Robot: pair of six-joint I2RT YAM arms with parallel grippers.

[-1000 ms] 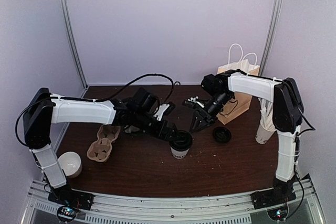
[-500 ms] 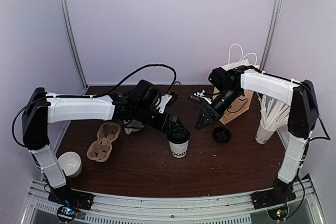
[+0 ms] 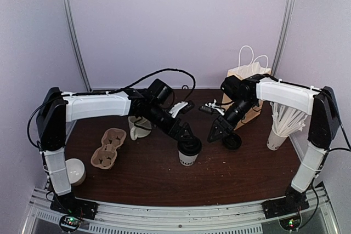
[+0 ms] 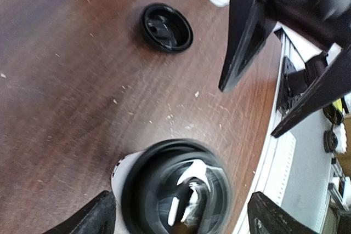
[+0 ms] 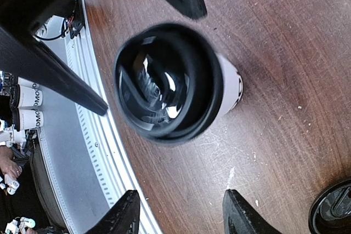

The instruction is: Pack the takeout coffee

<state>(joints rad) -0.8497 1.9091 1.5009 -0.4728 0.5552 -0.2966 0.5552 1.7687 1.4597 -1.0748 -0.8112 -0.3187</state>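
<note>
The takeout coffee (image 3: 188, 153) is a white paper cup with dark letters and a black lid, standing upright mid-table. My left gripper (image 3: 185, 134) hovers just behind and above it, open; in the left wrist view (image 4: 181, 218) the jaws stand either side of the lidded cup (image 4: 175, 190) without touching it. My right gripper (image 3: 215, 134) is open and empty, a little right of the cup and apart from it. In the right wrist view (image 5: 184, 215) the cup (image 5: 167, 80) lies ahead of the open jaws.
A loose black lid (image 3: 232, 141) lies right of the cup. A brown paper bag (image 3: 248, 94) with white handles stands at the back right. A white cup of straws (image 3: 278, 132) is far right. A cardboard cup carrier (image 3: 108, 147), a cream mug (image 3: 139, 126) and a white cup (image 3: 73, 171) are on the left.
My left arm has swung its elbow to the right while its gripper stays open over the cup. My right gripper has drifted slightly right, toward the loose lid.
</note>
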